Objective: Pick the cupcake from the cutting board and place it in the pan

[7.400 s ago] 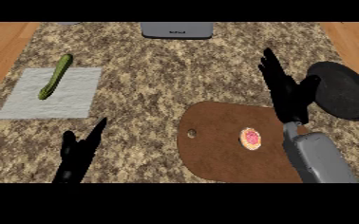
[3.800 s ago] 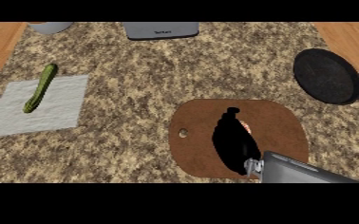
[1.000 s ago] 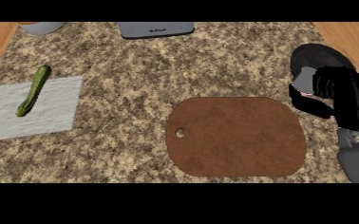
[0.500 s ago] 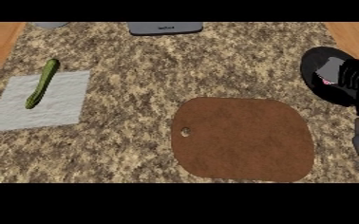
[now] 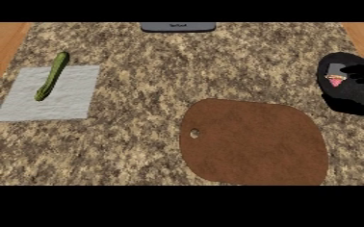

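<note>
over pan (image 5: 340, 61), cupcake (image 5: 333, 80) in r. hand (image 5: 348, 84)

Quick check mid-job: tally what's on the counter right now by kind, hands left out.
Cutting board: 1
Pan: 1
Cupcake: 1, over the pan, at the right hand
Cucumber: 1
Grey cloth: 1
Grey appliance at the far edge: 1
Total: 6
</note>
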`<move>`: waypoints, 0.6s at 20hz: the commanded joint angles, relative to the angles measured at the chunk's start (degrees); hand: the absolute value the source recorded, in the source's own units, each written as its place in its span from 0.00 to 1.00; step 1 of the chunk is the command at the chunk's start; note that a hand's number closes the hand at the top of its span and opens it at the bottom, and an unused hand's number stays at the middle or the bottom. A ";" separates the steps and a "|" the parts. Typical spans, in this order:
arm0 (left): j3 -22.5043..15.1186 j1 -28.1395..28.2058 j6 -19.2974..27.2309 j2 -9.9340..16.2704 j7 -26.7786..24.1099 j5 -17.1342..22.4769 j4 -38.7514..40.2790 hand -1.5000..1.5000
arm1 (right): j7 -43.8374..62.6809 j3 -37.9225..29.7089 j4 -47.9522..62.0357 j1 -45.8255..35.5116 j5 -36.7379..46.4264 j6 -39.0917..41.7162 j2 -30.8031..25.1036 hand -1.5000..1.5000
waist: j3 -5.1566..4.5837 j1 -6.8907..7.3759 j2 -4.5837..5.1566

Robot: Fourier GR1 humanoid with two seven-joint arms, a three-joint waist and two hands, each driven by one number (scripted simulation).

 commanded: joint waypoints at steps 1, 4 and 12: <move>-4.34 -13.93 -0.23 -6.89 -4.02 3.59 -7.84 0.50 | -3.27 -1.13 4.62 -1.59 -3.05 2.23 0.96 0.00 | -0.04 -1.20 -0.49; -3.83 -13.62 -0.84 -6.78 -3.91 3.08 -7.61 0.50 | -6.78 -3.74 4.94 -4.32 -7.97 3.12 3.17 0.00 | 0.17 -1.35 -1.17; -2.42 -12.67 -1.51 -8.49 -3.47 3.17 -7.64 0.50 | -12.51 -12.06 8.67 -7.35 -20.71 8.53 6.46 0.00 | 0.26 -2.87 -1.76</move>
